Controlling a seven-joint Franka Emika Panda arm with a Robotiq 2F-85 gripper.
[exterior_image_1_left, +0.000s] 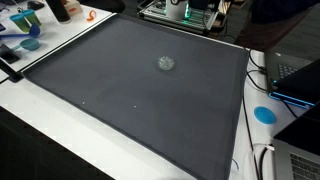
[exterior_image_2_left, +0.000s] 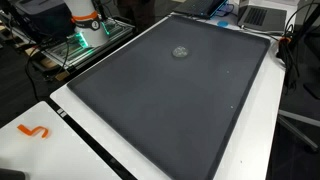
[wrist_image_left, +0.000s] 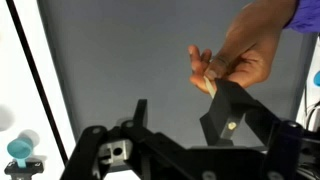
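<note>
Jaws apart and grasping nothing, my gripper (wrist_image_left: 182, 105) hangs over a dark mat (wrist_image_left: 120, 50) in the wrist view, its two black fingers rising from the bottom of the frame. A person's hand (wrist_image_left: 240, 55) occupies the upper right, with thumb and forefinger pinched on a pale scrap (wrist_image_left: 210, 79) too small to identify. The pale scrap sits at the tip of my finger on the right of the frame. I cannot tell whether it touches that tip or lies just beside it. The fingertip pinch looks suited to so slight a thing. The gap between my jaws appears to leave the hand room to work at that one tip without being caught between them.

At the lower left of the wrist view, a blue scoop (wrist_image_left: 20, 150) stands on the white table (wrist_image_left: 15, 90), outside the mat's black border and well apart from the hand.

In both exterior views the mat (exterior_image_1_left: 120, 95) (exterior_image_2_left: 170, 110) covers most of the table (exterior_image_1_left: 60, 140) (exterior_image_2_left: 60, 150), seemingly laid to give a plain, even surface. A round grey thing (exterior_image_1_left: 166, 63) (exterior_image_2_left: 181, 51) lies alone on it, above the middle of each frame and well away from every edge. Neither my gripper nor the hand shows in those views.
</note>
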